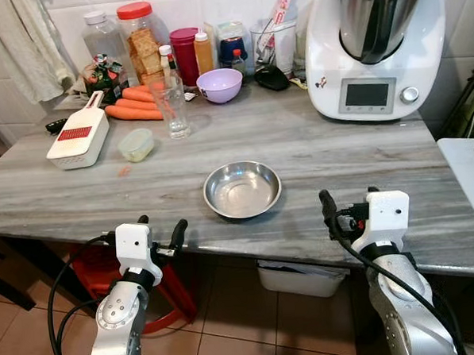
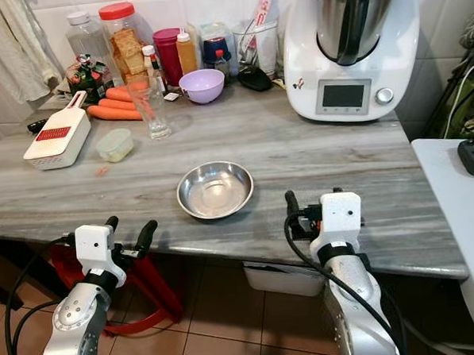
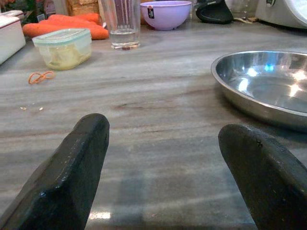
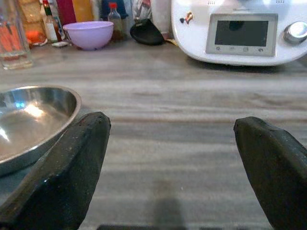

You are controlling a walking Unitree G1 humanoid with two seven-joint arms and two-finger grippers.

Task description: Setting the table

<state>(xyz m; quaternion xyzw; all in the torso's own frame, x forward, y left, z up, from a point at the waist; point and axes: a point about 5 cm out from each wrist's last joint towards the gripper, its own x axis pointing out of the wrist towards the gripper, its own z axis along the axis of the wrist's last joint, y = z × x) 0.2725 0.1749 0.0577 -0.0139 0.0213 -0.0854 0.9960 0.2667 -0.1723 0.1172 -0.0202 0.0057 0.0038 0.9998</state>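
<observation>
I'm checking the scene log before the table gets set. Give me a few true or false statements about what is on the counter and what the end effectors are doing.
1. The steel bowl is empty. True.
2. The left end effector grips the bowl. False: it is open at the counter edge, apart from it.
3. The glass stands upright. True.
4. The purple bowl sits inside the steel bowl. False: it stands farther back, near the bottles.
5. The right end effector is open and holds nothing. True.
</observation>
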